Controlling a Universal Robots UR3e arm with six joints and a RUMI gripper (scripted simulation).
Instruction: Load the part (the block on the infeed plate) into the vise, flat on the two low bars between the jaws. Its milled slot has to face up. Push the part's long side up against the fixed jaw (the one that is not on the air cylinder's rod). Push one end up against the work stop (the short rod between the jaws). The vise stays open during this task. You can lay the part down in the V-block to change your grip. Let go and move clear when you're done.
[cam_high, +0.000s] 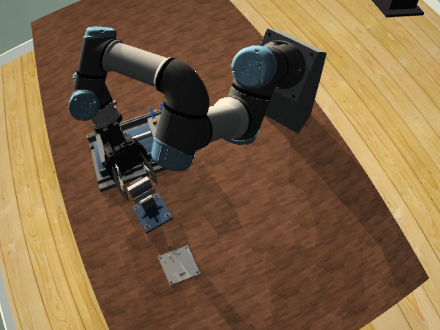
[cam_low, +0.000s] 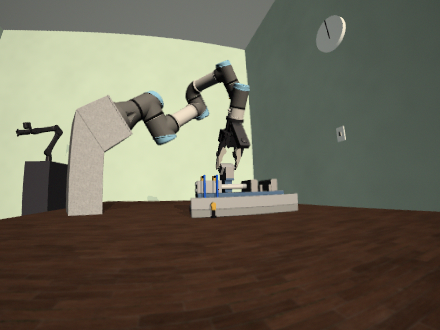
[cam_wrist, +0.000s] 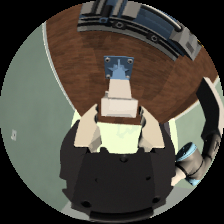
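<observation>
Pale block (cam_high: 140, 190) (cam_low: 227, 172) (cam_wrist: 119, 107), one; open tool (cam_high: 138, 184) (cam_low: 228, 167) (cam_wrist: 118, 105), two fingers (cam_high: 119, 183) (cam_low: 237, 159).

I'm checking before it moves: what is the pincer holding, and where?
Nothing: the pincer is open, its fingers parted around the block.

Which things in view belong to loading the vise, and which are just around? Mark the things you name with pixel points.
Part of the job:
- part (cam_high: 140, 186) (cam_low: 227, 172) (cam_wrist: 119, 107)
- gripper (cam_high: 140, 190) (cam_low: 229, 168) (cam_wrist: 118, 105)
- V-block (cam_high: 148, 205) (cam_wrist: 118, 70)
- vise (cam_high: 103, 183) (cam_low: 245, 205) (cam_wrist: 186, 44)
- infeed plate (cam_high: 188, 257)

Just around:
- wall clock (cam_low: 328, 37)
- wall plate (cam_low: 341, 133) (cam_wrist: 14, 135)
- small dark arm (cam_low: 59, 131)
- dark cabinet (cam_low: 36, 187)
</observation>
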